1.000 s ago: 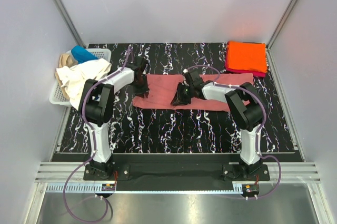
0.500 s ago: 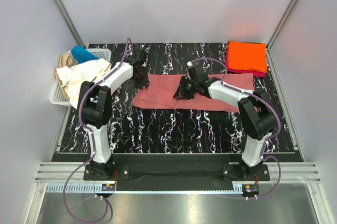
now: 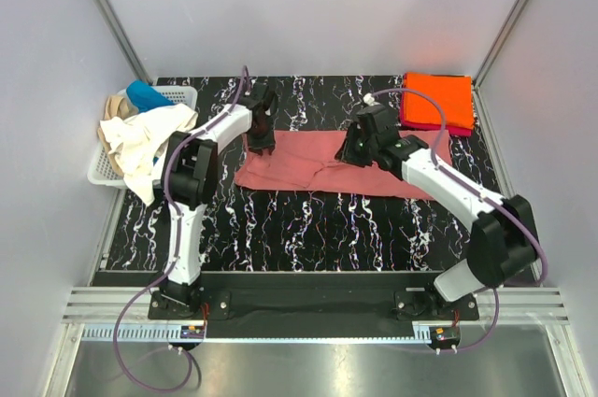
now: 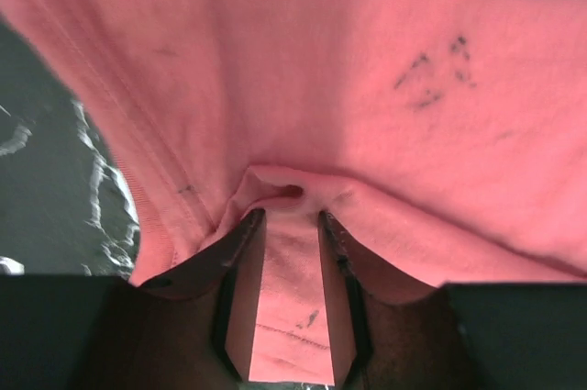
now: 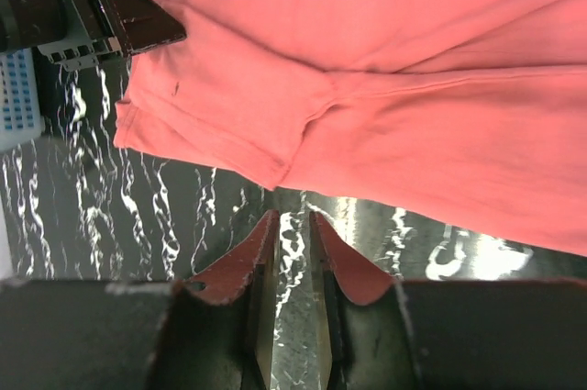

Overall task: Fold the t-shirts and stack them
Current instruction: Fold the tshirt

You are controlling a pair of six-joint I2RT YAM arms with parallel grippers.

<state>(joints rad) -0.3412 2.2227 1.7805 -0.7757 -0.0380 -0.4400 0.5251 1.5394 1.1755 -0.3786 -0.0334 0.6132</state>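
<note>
white arm shells (image 3: pixel 448 187), black joints (image 3: pixel 192 168), purple cables (image 3: pixel 115 346)

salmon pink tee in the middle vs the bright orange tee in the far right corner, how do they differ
The dusty salmon-pink cloth tee lies spread out as a long, wrinkled strip; the bright orange cloth tee is folded into a neat square. The pink tee lies directly on the black marbled table; the orange tee rests on top of a folded magenta tee. Both are soft cloth, lying flat.
</note>
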